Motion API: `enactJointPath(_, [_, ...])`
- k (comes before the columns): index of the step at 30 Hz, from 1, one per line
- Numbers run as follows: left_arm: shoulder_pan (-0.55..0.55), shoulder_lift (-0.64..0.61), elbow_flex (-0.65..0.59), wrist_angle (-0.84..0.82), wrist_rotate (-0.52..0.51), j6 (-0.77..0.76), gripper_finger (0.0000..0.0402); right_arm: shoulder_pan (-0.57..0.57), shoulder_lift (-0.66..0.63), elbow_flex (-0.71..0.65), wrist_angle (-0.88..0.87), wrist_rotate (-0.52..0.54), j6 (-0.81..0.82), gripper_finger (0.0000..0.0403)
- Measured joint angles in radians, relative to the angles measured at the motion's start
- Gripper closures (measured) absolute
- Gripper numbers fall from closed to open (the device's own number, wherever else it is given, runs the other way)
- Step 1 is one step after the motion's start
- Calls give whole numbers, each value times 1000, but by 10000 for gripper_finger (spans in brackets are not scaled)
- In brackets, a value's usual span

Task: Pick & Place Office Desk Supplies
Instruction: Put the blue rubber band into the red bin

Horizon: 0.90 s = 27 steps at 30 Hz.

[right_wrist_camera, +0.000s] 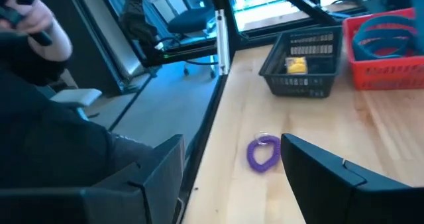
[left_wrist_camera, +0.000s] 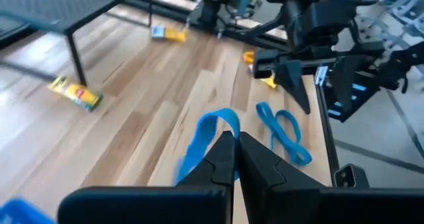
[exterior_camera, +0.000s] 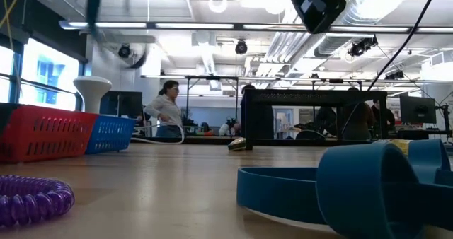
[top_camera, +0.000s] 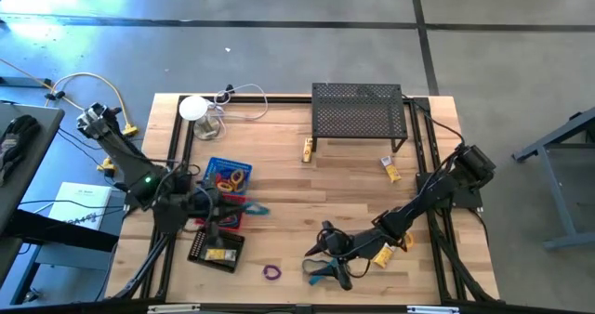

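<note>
Left tool [left_wrist_camera: 236, 159] pinching a blue loop [left_wrist_camera: 199, 144], probably, half hidden; right tool [right_wrist_camera: 232, 177] gaping near purple ring [right_wrist_camera: 264, 152].

Grey concrete floor [top_camera: 297, 45]; bright ceiling lights [exterior_camera: 217, 3], windows [exterior_camera: 49, 73] at left.

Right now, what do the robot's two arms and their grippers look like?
Both arms are dark, jointed and slim. The left arm carries a small green light and a cable along it. Its left gripper has two black, wedge-shaped fingers. The right arm is plain black; the right gripper has wedge-shaped black fingers.
</note>
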Motion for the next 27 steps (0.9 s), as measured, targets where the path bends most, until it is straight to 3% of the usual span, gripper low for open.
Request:
enactJointPath(16, [-199,4,0,-453,-27,-591,400,0,17,0,61,4,51,165])
enactJointPath(21, [-240,22,0,-566,9,-725,400,0,17,0,109,4,46,165])
enactJointPath(27, [-257,79,1,-742,141,-912,399,5,17,0,119,5,51,165])
